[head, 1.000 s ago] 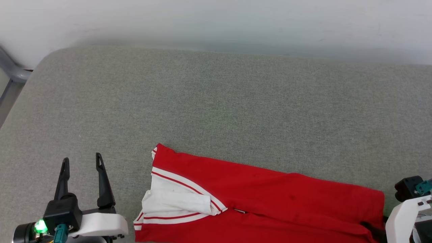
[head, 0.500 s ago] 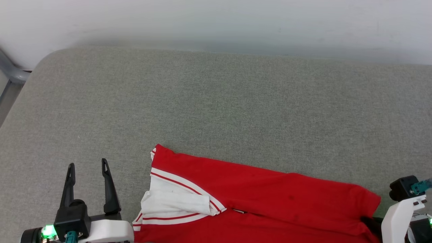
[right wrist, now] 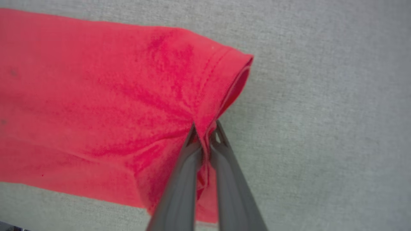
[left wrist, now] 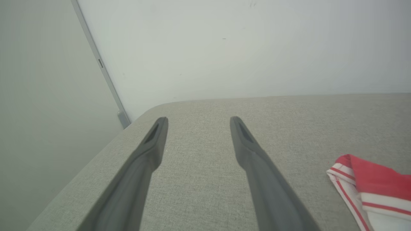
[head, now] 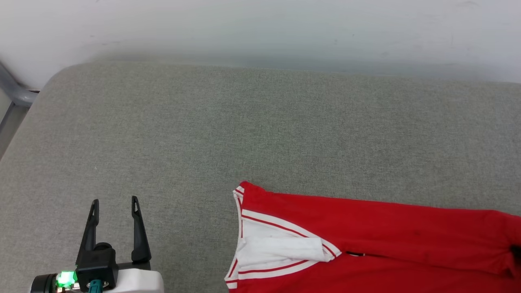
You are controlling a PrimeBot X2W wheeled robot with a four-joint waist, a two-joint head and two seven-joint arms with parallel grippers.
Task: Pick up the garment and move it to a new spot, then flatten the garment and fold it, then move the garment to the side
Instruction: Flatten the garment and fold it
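The garment, a folded red jersey with a white part and red-white striped trim, lies along the lower right of the grey surface. Its striped collar end shows at the right of the left wrist view. In the right wrist view my right gripper is shut on the garment's red hem edge, the cloth puckered between the fingers. At the lower left my left gripper stands open and empty, well left of the garment, also as the left gripper in its own view. Letters and number are hidden.
The grey padded surface stretches wide behind and left of the garment. A pale wall runs along its far edge. At the far left a grey metal frame stands beside the rounded corner.
The garment has slid to the right across the surface, its right end now past the picture's edge with the right arm. The left gripper has drawn slightly back and right, still open.
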